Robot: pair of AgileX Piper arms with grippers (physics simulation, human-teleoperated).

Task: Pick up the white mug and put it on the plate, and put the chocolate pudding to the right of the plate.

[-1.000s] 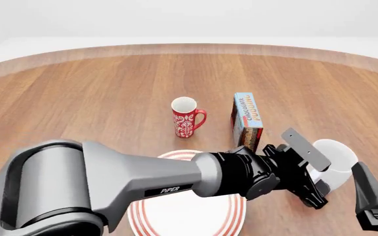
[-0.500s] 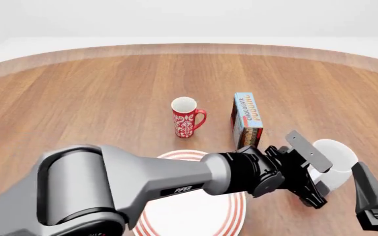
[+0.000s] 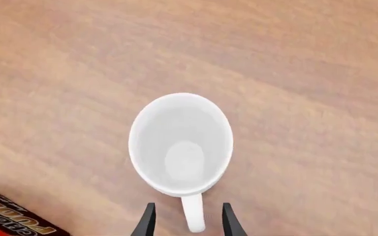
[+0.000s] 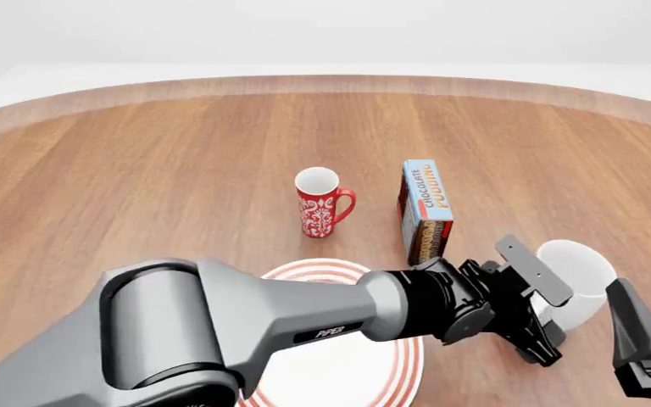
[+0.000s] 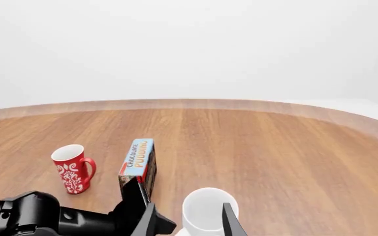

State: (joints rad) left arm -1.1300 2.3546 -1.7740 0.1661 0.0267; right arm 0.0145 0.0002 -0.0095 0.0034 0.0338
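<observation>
Reaching across from the left, the left arm crosses over the plate and puts the left pincer at the white mug. Left wrist view: pincer fingers spread, one on each side of the mug handle, visible gaps both sides, not pinching it. Mug upright on the counter, mouth open to the camera, nothing inside.

White mug sits to the right of the plate, near the front-right of the counter, not on the plate. Chocolate pudding stands upright just behind the mug and behind the plate's right edge, apart from both. Red mug stands left of the pudding, well behind the plate, handle toward the pudding.

Right pincer hangs at the front-right corner, just right of the white mug, not touching it. Right wrist view shows its fingers spread, holding nothing, with the white mug ahead and the left arm's pincer beside it.
</observation>
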